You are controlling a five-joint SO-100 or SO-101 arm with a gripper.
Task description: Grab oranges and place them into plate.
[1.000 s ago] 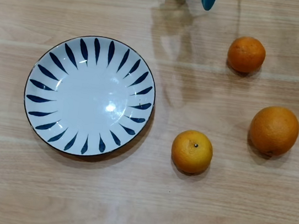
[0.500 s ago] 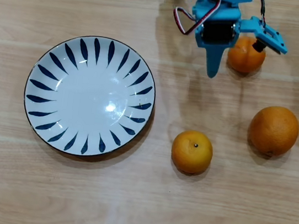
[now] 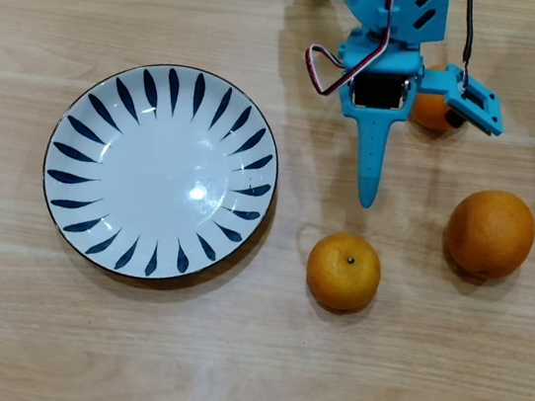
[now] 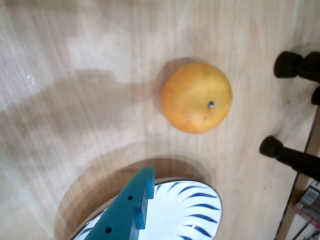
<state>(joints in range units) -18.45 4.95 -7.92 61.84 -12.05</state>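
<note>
From above, the blue gripper hangs with its jaws wide apart and holds nothing. The plate is empty. The yellow orange lies at four o'clock from it.

In the wrist view, that orange sits at twelve o'clock from the plate. Next, I think the gripper must drop around one orange.

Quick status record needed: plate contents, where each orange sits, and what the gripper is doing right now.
plate: empty, left side of the overhead view
stem-dot orange: on the table, right of the plate
large orange: on the table, far right
third orange: on the table, mostly hidden under the arm
gripper: open, holding nothing; one finger points toward the stem-dot orange
oranges placed: none
</note>
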